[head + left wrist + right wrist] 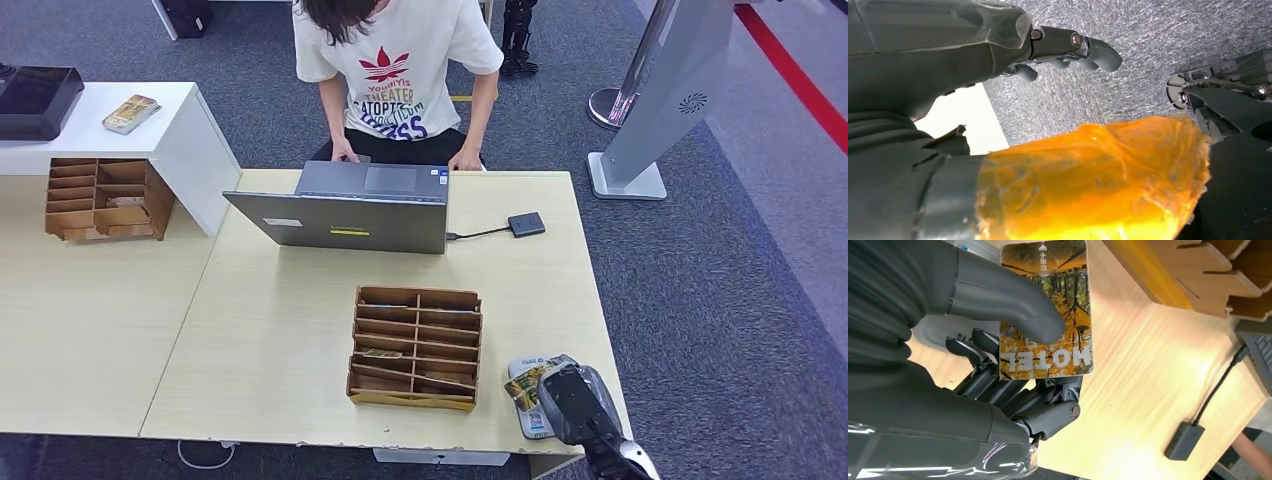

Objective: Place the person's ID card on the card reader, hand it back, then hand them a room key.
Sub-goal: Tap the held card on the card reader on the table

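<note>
In the head view we see a light wooden table (280,330). A person (395,75) in a white printed T-shirt sits at its far edge, with both hands at an open grey laptop (345,208). To the right of the laptop a small black card reader (526,224) lies flat on the table, joined to the laptop by a thin cable. Nearer to us stands a brown wooden card rack (415,347) with many slots. Our right hand (572,402) is at the near right corner of the table, just beside the rack, and it holds a room key card (523,385) over a flat pale case that lies there. On the left, a white stand (150,120) carries another card, and a second wooden rack (100,200) stands under it.

In the left wrist view we see our left hand (1058,50) over grey carpet. Its fingers are loosely curled and hold nothing. An orange film covers the thumb.

In the right wrist view the right hand (1013,365) grips the room key card (1048,310), with the thumb pressed on the face and the fingers behind. The card shows autumn trees and the word HOTEL. The card reader (1184,440) lies well apart from it on the table.
</note>
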Controlling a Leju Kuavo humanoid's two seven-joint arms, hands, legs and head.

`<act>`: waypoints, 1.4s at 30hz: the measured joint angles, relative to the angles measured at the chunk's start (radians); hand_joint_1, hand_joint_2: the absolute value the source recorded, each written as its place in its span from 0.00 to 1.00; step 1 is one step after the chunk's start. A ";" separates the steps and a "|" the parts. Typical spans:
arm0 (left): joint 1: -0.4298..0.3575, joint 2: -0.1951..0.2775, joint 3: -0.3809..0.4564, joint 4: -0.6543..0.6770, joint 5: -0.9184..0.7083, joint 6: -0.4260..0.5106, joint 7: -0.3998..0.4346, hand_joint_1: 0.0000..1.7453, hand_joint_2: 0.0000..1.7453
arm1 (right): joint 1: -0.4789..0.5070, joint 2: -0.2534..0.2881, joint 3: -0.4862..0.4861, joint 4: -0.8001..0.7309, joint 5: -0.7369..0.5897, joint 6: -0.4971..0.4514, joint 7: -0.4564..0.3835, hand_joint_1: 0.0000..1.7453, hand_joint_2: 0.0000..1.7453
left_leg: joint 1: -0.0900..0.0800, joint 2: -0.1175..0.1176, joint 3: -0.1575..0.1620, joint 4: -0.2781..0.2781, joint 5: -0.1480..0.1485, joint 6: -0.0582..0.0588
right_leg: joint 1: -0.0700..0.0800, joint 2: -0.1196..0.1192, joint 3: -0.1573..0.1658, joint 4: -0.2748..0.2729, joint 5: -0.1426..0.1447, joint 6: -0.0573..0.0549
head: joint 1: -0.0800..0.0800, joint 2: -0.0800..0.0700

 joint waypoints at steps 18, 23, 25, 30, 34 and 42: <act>-0.001 0.002 0.000 0.000 -0.019 0.000 0.005 0.00 0.00 | -0.092 0.013 0.090 0.166 -0.011 -0.041 0.040 1.00 1.00 | 0.001 0.004 0.010 0.000 -0.001 -0.001 | 0.000 0.004 0.008 -0.001 0.000 0.000 | 0.000 0.000; -0.002 0.003 0.000 0.000 -0.019 0.000 0.003 0.00 0.00 | -0.106 0.014 0.096 0.193 -0.016 -0.068 0.040 1.00 1.00 | 0.000 0.005 0.016 0.000 -0.002 0.000 | 0.000 0.004 0.013 -0.001 -0.001 0.001 | 0.000 0.000; -0.001 0.003 0.000 0.000 -0.019 0.000 0.002 0.00 0.00 | -0.106 0.014 0.095 0.195 -0.017 -0.079 0.041 1.00 1.00 | 0.000 0.005 0.016 0.000 -0.002 0.001 | 0.000 0.004 0.013 -0.001 -0.001 0.002 | 0.000 0.000; -0.001 0.003 0.002 0.000 -0.014 0.000 -0.001 0.00 0.00 | -0.096 0.009 0.078 0.187 -0.017 -0.098 0.042 1.00 1.00 | 0.000 0.004 0.016 0.000 -0.001 0.002 | 0.000 0.003 0.015 -0.002 0.001 0.004 | 0.000 0.000; 0.000 0.003 0.008 0.000 -0.009 0.000 -0.003 0.00 0.00 | -0.077 -0.004 0.055 0.160 -0.018 -0.104 0.048 1.00 1.00 | -0.001 0.004 0.015 0.000 -0.001 0.003 | 0.000 0.003 0.016 -0.003 0.001 0.005 | 0.000 0.000; 0.000 0.002 0.017 0.000 -0.007 0.000 -0.005 0.00 0.00 | -0.040 -0.010 0.011 0.118 -0.066 -0.119 -0.001 1.00 1.00 | -0.001 0.003 0.013 0.000 -0.002 0.004 | 0.000 0.003 0.015 -0.004 0.000 0.005 | 0.000 0.000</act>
